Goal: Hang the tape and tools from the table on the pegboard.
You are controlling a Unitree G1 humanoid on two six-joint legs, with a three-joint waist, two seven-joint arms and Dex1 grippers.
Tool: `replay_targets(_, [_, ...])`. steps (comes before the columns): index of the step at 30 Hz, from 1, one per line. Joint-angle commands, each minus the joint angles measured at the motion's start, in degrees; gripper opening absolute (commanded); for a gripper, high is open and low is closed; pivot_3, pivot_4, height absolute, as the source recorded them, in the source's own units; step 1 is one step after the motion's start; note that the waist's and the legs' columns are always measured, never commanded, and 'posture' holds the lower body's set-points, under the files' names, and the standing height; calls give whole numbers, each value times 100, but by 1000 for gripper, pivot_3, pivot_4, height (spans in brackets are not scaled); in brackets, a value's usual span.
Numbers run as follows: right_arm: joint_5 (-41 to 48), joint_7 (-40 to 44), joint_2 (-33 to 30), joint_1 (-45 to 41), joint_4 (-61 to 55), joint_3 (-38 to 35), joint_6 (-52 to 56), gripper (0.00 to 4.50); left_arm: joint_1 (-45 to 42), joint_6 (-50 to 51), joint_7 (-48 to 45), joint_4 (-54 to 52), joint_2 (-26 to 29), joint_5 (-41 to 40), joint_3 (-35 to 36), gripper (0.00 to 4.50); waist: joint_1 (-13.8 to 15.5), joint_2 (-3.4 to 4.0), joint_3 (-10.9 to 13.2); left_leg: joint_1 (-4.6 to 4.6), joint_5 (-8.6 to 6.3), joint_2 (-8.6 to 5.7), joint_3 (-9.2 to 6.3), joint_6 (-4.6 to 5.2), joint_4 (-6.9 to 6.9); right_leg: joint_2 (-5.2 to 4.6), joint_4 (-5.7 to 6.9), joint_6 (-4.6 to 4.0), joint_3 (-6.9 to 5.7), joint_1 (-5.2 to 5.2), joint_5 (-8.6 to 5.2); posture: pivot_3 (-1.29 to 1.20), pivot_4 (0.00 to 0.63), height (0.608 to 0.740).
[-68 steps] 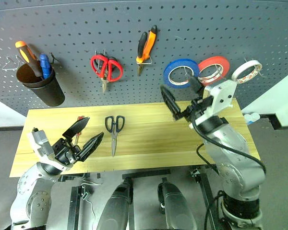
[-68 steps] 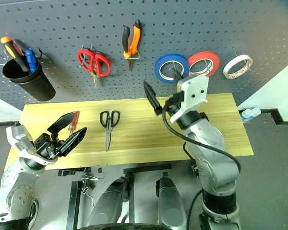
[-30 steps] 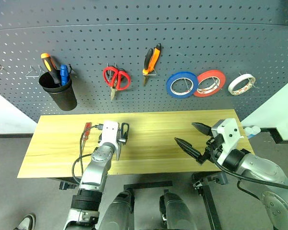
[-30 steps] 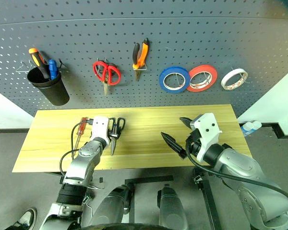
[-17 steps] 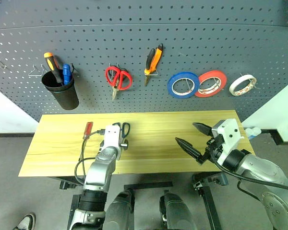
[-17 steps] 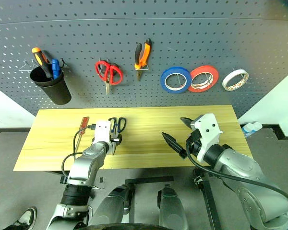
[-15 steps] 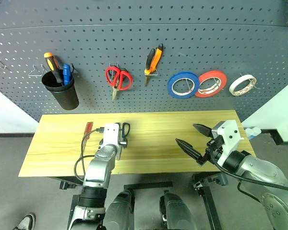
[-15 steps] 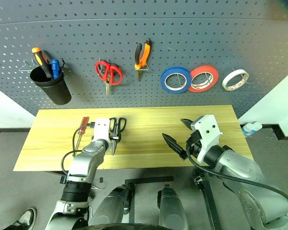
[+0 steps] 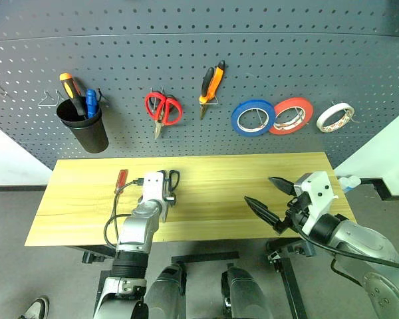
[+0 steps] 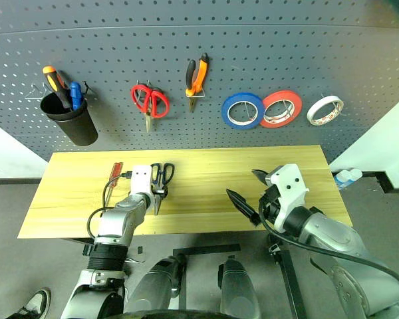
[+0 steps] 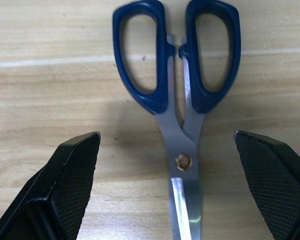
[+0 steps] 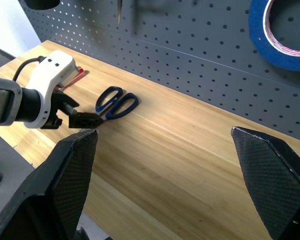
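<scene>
Left wrist view puts the left claw [image 11: 175, 192] right over the scissors [image 11: 177, 90], fingers spread wide, one on each side of the blades near the pivot screw, not touching yet. The scissors lie flat on the desk [image 9: 213, 179] with the blue handle loops pointing toward the pegboard [image 9: 253, 60] and the blades pointing back at the robot.

My take on doing this well: drop straight down and close across the shank just behind the pivot, so the loops stay free to slip over a hook. Grabbing the blades lower down would probably let the thing swing or slide. Flat steel on wood is thin, so the fingertips need to get right down to the surface before closing.

Room-wise, the red-handled screwdriver [image 9: 120, 180] sits just beside on the outer side, close enough to bump if the claw drifts that way. The desk's near edge is well behind the claw. Plenty of bare wood in the middle.

The right claw [image 9: 274, 197] hovers spread and empty above the other end, well apart. Pliers [image 9: 210, 82] and whitish tape [image 9: 335, 116] already hang on the board.
</scene>
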Motion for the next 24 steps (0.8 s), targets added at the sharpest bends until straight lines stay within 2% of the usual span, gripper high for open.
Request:
replay_targets(1, [98,-8,-35,21,-301,-160,-66,4451,3,-86,-2,129,-43,-52,5,4500,-3,0,0,0,0,0,0,0,0,0,0,0,0,0,0,-105,223,715])
replay_targets(15, [218,-189,-27,193,-498,-202,5,4451,-394,-516,67,1009,-113,-35,8,4500,-8,-1,2,-2,-2,0,1,2,1,-1,-2,1,0,0,0,-122,241,715])
replay_targets(24, [223,-302,-11,213,-529,-189,-1,4451,-388,-321,179,1069,-94,88,-102,4500,-19,-2,3,-1,-3,0,1,3,0,-1,-3,1,0,1,0,-121,245,715])
